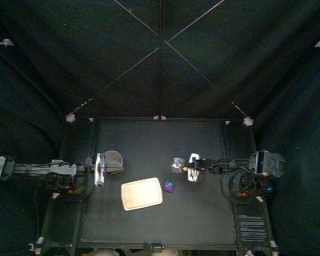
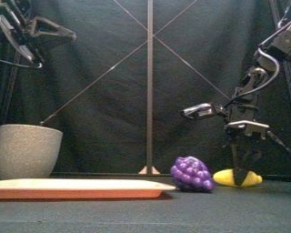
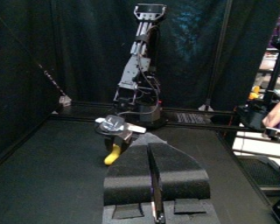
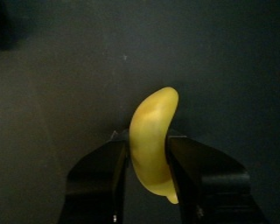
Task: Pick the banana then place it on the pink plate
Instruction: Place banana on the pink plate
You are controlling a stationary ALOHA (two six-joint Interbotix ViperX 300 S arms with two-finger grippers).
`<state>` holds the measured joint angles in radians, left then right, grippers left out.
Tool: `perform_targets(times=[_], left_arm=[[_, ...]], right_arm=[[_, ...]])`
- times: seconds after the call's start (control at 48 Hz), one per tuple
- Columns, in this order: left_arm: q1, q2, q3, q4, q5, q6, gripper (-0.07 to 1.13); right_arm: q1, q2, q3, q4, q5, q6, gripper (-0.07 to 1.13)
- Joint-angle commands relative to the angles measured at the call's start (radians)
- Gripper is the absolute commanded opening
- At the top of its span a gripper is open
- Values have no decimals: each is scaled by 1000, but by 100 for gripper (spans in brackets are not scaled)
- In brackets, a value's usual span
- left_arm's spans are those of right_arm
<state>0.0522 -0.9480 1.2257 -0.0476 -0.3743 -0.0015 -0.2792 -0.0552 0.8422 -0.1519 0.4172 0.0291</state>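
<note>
You are at the grasp; the carry and the set-down are both left to do. Your right hand (image 2: pixel 240 167) stands straight down over the banana (image 4: pixel 154 144), with one jaw on each flank at about its middle. The right wrist view shows no gap between jaws and peel, so I judge the fruit pinched, though only lightly. It looks to be lying on the bench (image 2: pixel 264 217) or barely off it; the front view does not settle which. Nothing lies on the pink plate (image 2: pixel 75 189), so the placing is not yet done.

From the hand, the plate is off toward the left arm's side and nearer the bench's front, well apart. A bunch of purple grapes (image 2: pixel 192 173) sits just beside the hand on that same side, between it and the plate, so you will probably need some height to clear it. A grey speckled cup (image 2: pixel 29 150) stands farther off that way. Your left hand (image 3: pixel 154 182) rests on its own side, well apart from the banana, jaws pressed together on nothing.

The banana is bright yellow, smooth and gently curved, tapering toward its ends. It looks like a slick, rounded toy, so I would expect it to twist in a loose pinch.
</note>
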Motion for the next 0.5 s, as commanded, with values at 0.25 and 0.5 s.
perform_targets(times=[0.25,0.5], left_arm=[[25,3,6,-5,-12,3,4],[26,3,-11,-5,-12,2,4]], right_arm=[[91,-104,-181,-12,-121,9,57],[107,-6,-337,-21,-488,12,57]])
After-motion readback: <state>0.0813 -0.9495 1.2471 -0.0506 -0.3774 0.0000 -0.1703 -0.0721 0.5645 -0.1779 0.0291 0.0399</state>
